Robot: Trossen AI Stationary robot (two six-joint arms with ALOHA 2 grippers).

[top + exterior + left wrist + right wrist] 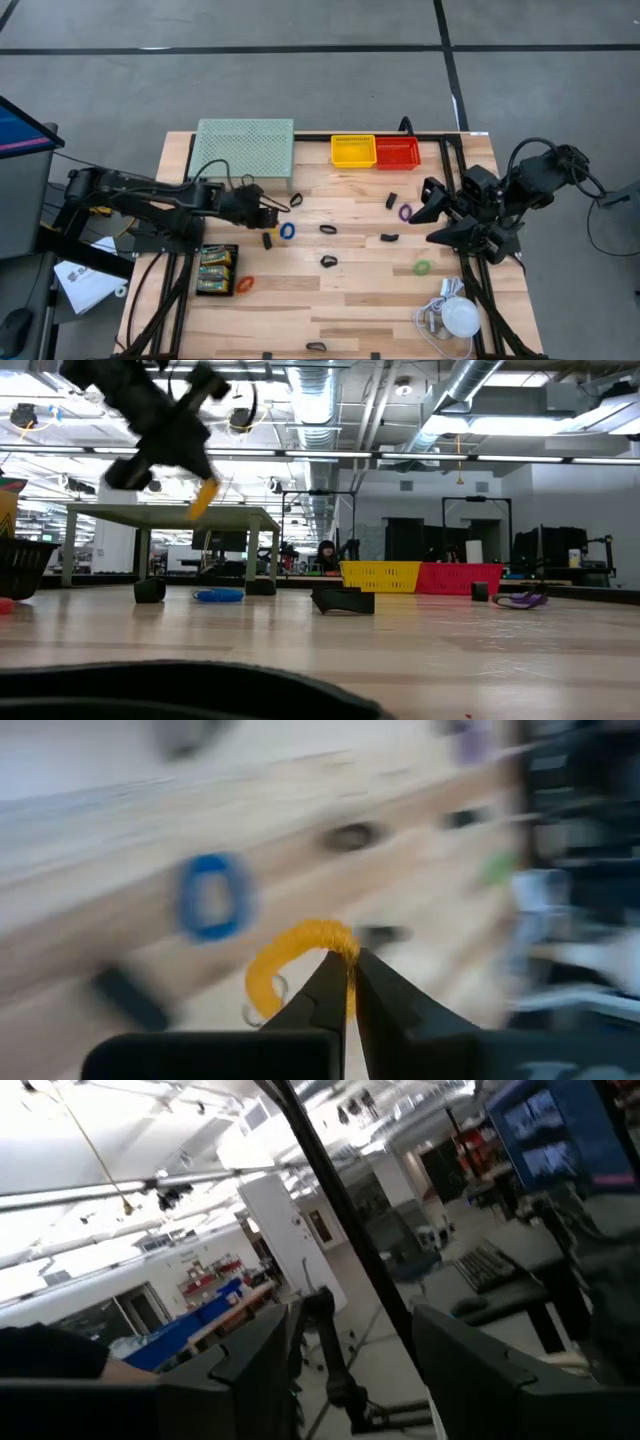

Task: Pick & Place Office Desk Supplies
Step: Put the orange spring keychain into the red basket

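Observation:
My left gripper [270,217] is shut on a yellow coiled ring [290,960] and hangs above the table's left middle. In the low view the ring [203,498] dangles well above the wood. Under and beside it lie a blue ring [288,231] and a black clip [267,240]. More supplies lie flat on the table: black clips [328,261], a purple ring [405,212], a green ring [423,267] and an orange ring [244,285]; green card-backed packs [216,268] are in a black basket. My right gripper [432,215] is raised at the right side, open, with nothing between its fingers. My left gripper pinches the yellow ring's coil at one spot on its arc [338,942] between its two fingertips. The fingers slant down from the table's left side. The ring is lifted clear of the table and hangs below the fingers.
A yellow basket [353,151] and a red basket [397,152] stand at the far edge, right of the pale-green mesh stand [245,147]. A white dome with a cord [461,317] sits at the near right corner. Bare wood lies in the near middle.

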